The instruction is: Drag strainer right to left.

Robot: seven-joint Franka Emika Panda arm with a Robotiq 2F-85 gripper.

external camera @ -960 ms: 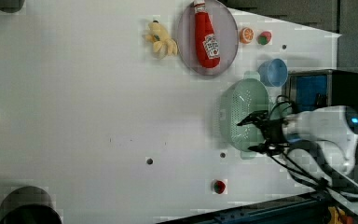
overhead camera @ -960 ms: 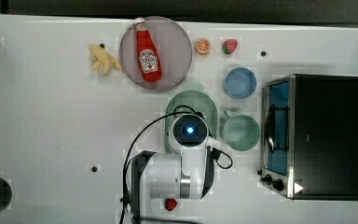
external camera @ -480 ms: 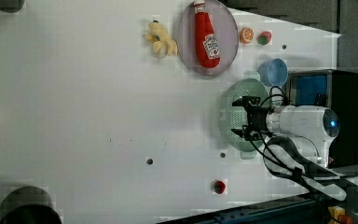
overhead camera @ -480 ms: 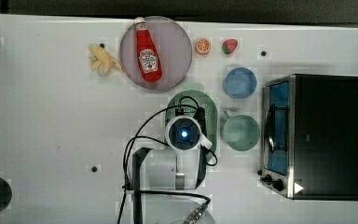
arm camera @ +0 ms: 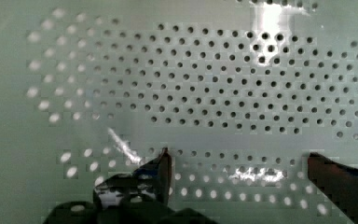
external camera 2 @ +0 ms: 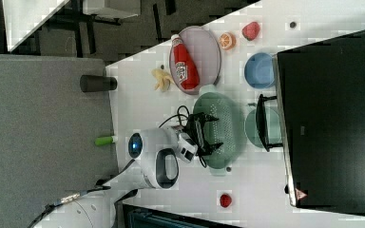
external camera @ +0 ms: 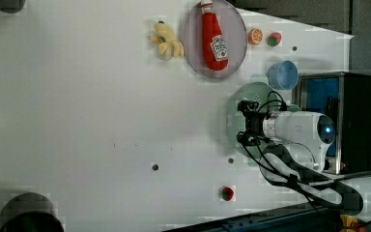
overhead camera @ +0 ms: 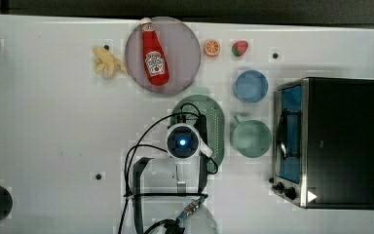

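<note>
Hanging close over the strainer (arm camera: 205,84), the gripper (arm camera: 237,172) has its two dark fingers (arm camera: 161,172) spread wide, nothing between them; the wrist view has the holed basin right under the tips, but contact cannot be told. In the right view the gripper (external camera 2: 208,134) sits mid-frame over the strainer's (external camera 2: 225,118) basin, the arm (external camera 2: 154,159) running off toward the lower left. In the top view the arm's wrist (overhead camera: 182,142) covers the strainer's (overhead camera: 214,122) left part, just below frame centre.

The strainer lies on the white table (overhead camera: 53,136), with the green mug (overhead camera: 251,138) just beside it on the top view's right and the blue bowl (overhead camera: 251,86) up and to the right. Beyond those, at the top view's right edge, stands the black oven (overhead camera: 341,141). Above the strainer is the round plate (overhead camera: 180,44) with a ketchup bottle (overhead camera: 154,59) lying on it, a banana (overhead camera: 108,63) to its left, an orange slice (overhead camera: 212,48) and a strawberry (overhead camera: 239,48) to its right. In the left view the strainer (external camera: 236,104) sits right of centre.
</note>
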